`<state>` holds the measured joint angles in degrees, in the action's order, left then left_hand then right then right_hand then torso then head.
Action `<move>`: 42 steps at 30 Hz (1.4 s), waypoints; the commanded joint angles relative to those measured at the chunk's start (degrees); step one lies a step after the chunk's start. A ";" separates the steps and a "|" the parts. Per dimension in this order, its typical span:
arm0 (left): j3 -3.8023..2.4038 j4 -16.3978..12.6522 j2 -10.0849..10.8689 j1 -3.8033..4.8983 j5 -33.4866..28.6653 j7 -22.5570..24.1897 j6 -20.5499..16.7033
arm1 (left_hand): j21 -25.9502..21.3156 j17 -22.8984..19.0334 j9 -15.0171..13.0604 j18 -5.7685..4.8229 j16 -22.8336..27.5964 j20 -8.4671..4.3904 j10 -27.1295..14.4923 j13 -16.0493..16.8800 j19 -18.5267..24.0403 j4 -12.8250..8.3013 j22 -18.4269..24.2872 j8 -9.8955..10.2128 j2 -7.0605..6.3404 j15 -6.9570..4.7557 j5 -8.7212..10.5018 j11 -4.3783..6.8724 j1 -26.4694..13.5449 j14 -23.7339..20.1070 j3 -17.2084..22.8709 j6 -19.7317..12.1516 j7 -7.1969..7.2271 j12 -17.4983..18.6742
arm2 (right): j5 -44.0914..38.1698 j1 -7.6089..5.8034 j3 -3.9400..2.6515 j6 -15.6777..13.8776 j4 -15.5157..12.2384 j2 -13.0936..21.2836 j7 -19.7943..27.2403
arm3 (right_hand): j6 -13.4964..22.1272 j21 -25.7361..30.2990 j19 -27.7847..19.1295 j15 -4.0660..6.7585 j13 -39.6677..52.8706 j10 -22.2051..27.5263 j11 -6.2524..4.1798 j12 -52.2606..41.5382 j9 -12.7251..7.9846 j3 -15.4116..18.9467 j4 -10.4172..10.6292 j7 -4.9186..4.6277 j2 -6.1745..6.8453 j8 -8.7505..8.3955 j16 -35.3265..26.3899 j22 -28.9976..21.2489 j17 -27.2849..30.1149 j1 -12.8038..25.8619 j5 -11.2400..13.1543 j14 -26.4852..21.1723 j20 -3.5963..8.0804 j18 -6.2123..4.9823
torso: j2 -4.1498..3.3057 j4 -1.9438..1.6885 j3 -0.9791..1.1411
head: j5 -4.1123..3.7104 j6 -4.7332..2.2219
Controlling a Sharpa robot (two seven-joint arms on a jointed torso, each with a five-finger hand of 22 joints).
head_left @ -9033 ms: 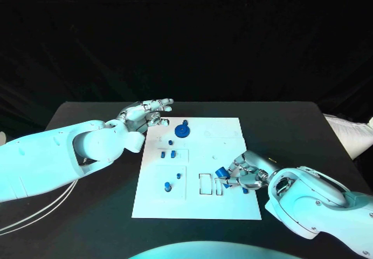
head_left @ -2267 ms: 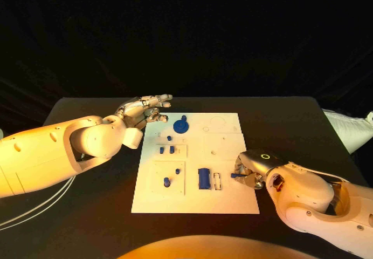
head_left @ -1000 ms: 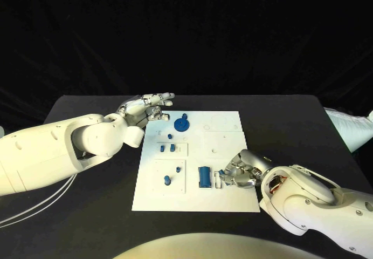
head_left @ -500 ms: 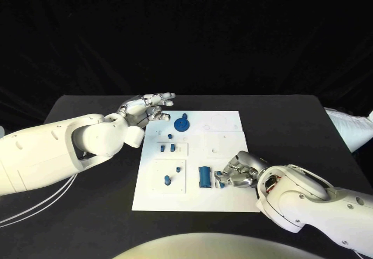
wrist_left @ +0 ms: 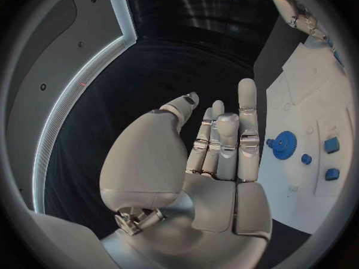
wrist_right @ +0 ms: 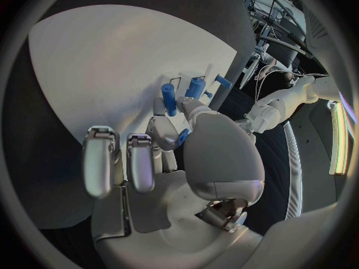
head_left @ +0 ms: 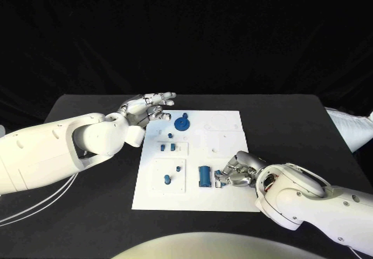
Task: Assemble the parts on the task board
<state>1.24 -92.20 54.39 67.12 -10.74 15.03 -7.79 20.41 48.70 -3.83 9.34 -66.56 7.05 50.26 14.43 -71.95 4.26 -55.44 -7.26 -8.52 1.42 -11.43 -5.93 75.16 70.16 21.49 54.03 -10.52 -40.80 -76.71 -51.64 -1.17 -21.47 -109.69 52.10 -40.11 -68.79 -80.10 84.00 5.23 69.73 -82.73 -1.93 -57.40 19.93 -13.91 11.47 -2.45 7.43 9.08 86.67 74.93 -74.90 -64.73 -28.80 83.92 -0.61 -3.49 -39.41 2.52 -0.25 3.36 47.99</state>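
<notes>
Fingers of the right robot hand (head_left: 237,174) pinched a small blue piece (wrist_right: 182,137) just beside the upright blue block (head_left: 204,175) seated in the white board (head_left: 225,140), its long axis running near-to-far, while the open left robot hand (head_left: 147,108) hovered well apart.

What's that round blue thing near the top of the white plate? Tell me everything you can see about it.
The round blue part looks like a small toothed wheel, plastic by its look, with a short tab at its far edge. It lies flat on the task board near its far edge. Nothing touches it; the left hand hovers beside it, fingers spread, holding nothing.
</notes>
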 commanded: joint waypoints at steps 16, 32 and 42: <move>-0.03 -0.15 -0.01 0.02 0.21 0.06 1.25 | -0.37 -0.05 -0.01 1.04 0.14 0.12 -0.15 -0.04 -0.38 -0.01 0.05 -0.10 0.66 0.15 -0.23 -0.17 0.10 -0.40 -0.45 -0.30 0.02 -0.04 | -2.47 0.11 0.07 2.64 -0.67 -0.19 -3.49 | -1.28 -1.53 1.97 0.75 2.87 -1.59 -0.45 -3.92 1.00 7.20 4.59 0.60 -1.33 0.59 1.41 2.97 -12.05 4.09 2.43 5.47 0.48 0.74 | 0.01 0.06 0.02 | 0.13 0.18; -0.03 -0.06 0.04 0.02 0.21 0.07 1.35 | -0.37 -0.05 -0.01 1.04 0.14 0.12 -0.15 -0.04 -0.38 -0.01 0.05 -0.10 0.66 0.15 -0.23 -0.17 0.10 -0.40 -0.45 -0.30 0.02 -0.04 | -3.93 0.12 0.07 3.38 -1.31 0.28 -3.23 | -1.41 -1.89 2.11 0.86 3.54 -1.79 -0.58 -4.41 1.42 10.09 4.63 0.77 -2.06 0.70 1.70 3.50 -12.52 3.72 4.80 5.55 0.58 0.84 | 0.00 0.09 0.03 | 0.17 0.34; -0.03 -0.03 0.04 0.02 0.21 0.06 1.35 | -0.37 -0.05 -0.01 1.04 0.14 0.12 -0.15 -0.04 -0.38 -0.01 0.05 -0.10 0.66 0.15 -0.23 -0.17 0.10 -0.40 -0.45 -0.30 0.02 -0.04 | -4.22 0.13 0.06 4.43 -1.59 0.26 -2.91 | -0.94 -2.33 2.26 1.31 4.33 -2.02 -1.09 -4.99 1.88 4.01 -2.87 1.26 -6.84 0.64 2.07 4.20 -13.11 -9.39 14.43 5.66 0.93 0.98 | 0.03 0.02 0.01 | 0.15 0.49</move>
<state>1.24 -92.15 54.48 67.12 -10.72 14.85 -7.60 20.41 48.71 -3.83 9.34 -66.56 7.05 50.27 14.44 -71.95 4.26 -55.45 -7.26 -8.52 1.42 -11.43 -5.93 75.16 70.16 21.49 54.03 -10.52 -40.80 -80.01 -51.59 -1.18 -18.63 -111.17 52.43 -40.27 -70.10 -82.28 84.01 6.16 74.46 -83.96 -2.54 -62.26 21.86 -9.35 9.22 -1.32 1.65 9.54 88.44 74.91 -74.92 -71.84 -15.19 83.83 -0.20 -3.50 -39.40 2.56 -0.20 3.53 48.42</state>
